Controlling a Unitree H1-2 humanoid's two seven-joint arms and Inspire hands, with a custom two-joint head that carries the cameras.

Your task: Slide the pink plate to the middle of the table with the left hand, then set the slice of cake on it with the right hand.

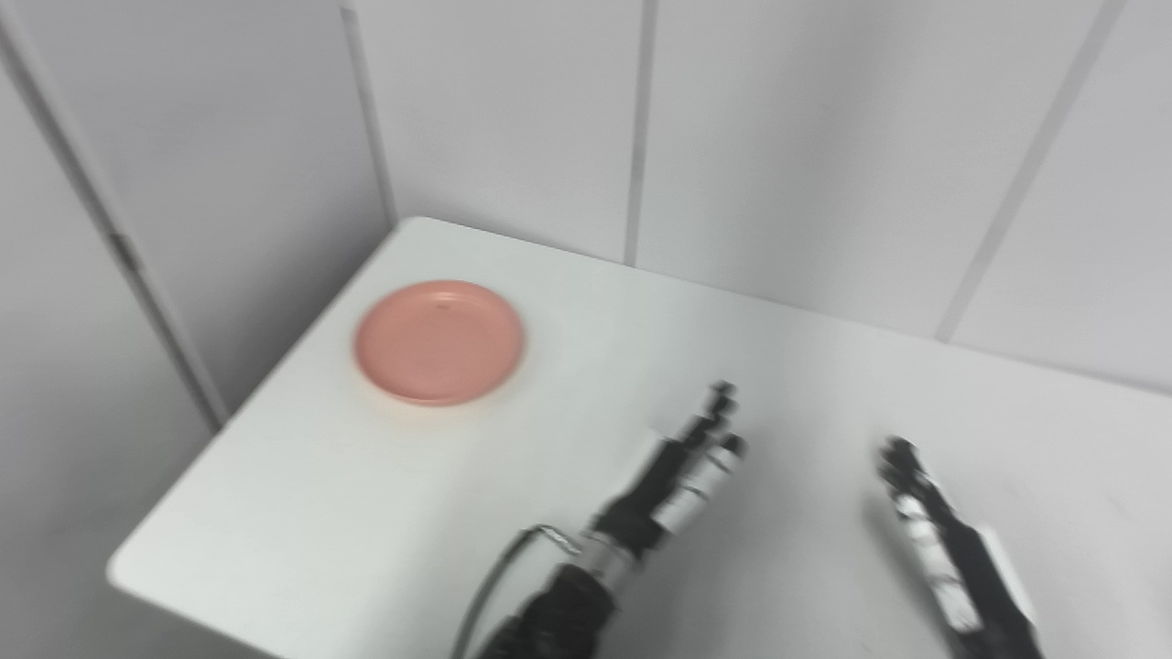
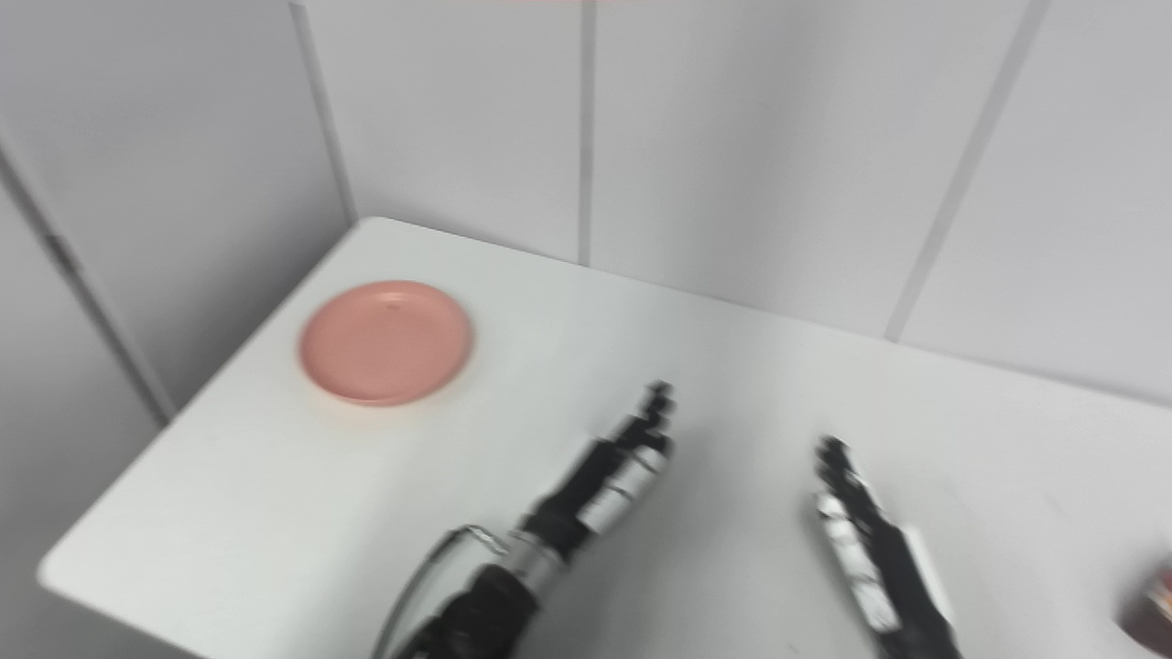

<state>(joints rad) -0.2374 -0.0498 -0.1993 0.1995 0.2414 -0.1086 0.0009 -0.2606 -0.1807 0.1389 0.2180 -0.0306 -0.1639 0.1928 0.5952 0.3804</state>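
The pink plate [image 1: 439, 340] lies empty near the table's far left corner. My left hand [image 1: 689, 471] hovers over the middle of the table, to the right of and nearer than the plate, fingers straight and apart, holding nothing. My right hand [image 1: 925, 513] is further right, fingers stretched out, empty. A dark brown thing with pink on it, probably the cake slice [image 2: 1155, 604], shows only at the right edge of the right eye view, cut off by the frame. The picture is blurred.
The white table [image 1: 366, 513] has its left edge and far left corner close to the plate. Grey wall panels [image 1: 778, 137] stand right behind the table's far edge.
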